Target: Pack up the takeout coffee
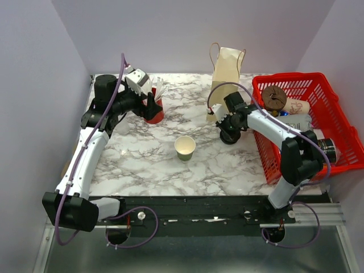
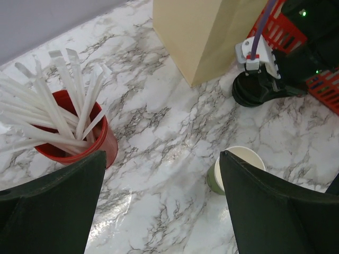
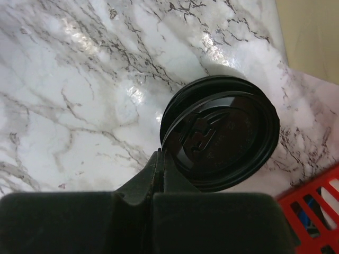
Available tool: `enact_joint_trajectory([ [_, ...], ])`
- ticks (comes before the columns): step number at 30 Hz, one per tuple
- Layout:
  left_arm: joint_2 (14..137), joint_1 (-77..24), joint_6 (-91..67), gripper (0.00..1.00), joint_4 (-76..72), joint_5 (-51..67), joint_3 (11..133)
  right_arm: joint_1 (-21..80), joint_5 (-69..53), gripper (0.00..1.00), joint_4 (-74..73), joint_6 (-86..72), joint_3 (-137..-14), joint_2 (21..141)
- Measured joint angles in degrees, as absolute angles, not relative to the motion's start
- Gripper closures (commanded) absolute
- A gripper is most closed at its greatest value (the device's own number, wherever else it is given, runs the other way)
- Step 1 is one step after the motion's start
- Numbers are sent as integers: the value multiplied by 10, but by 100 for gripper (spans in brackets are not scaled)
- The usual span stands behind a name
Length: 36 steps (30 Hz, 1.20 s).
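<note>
From above, the olive-green paper cup (image 1: 185, 148) is shown lidless and upright at mid-frame; in the left wrist view the left gripper (image 2: 163, 159) is spread wide, nothing held, the cup at lower right; in the right wrist view the right gripper (image 3: 160, 159) is clamped on the rim of the black lid (image 3: 220, 140).

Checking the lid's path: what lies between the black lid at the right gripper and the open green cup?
Only bare marble tabletop, lid to cup; the top view shows it.
</note>
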State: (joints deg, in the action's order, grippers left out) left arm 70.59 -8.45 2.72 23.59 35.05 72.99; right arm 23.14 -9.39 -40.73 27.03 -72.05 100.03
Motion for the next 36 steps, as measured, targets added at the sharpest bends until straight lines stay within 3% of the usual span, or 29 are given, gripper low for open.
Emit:
enact_joint_trajectory([
  [7,667,-115,143,5,263,409,709,231,-149,99,-475,303,-742,920],
  [14,578,-180,371,3,268,482,646,231,-313,99,-570,411,-778,874],
  [24,655,-272,623,5,302,511,643,231,-524,99,-719,481,-1016,1000],
  [28,672,-283,620,6,295,511,642,231,-571,99,-737,484,-1046,1042],
  [36,592,-265,374,1,173,417,578,231,-692,99,-758,450,-1046,1061],
])
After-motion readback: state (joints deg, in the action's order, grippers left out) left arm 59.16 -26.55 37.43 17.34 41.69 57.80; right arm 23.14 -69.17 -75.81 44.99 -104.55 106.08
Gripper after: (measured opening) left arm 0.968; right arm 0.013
